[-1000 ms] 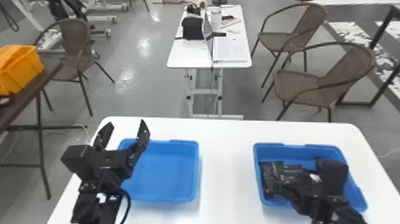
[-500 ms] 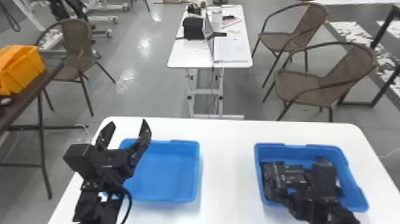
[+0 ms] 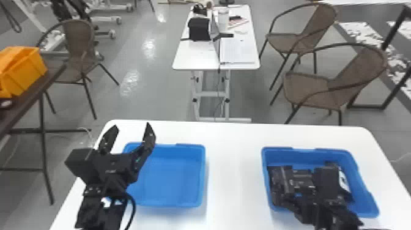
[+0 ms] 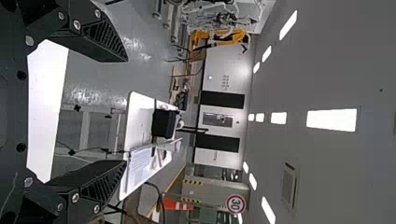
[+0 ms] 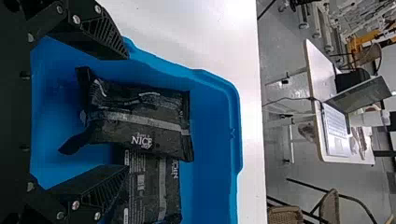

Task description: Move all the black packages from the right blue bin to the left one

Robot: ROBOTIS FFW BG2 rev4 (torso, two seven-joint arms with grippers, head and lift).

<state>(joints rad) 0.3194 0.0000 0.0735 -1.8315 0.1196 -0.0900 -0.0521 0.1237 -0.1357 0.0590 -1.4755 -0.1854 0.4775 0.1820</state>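
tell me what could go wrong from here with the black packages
The top package overlaps the other package, so the open right tool might catch or drag both as it closes. One finger appears close to the rim of the right blue bin and might knock it.

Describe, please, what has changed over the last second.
The right gripper has lowered into the right blue bin, baring more of a black package; no grasp or release is visible. The left gripper, open, and the empty left bin look unchanged.
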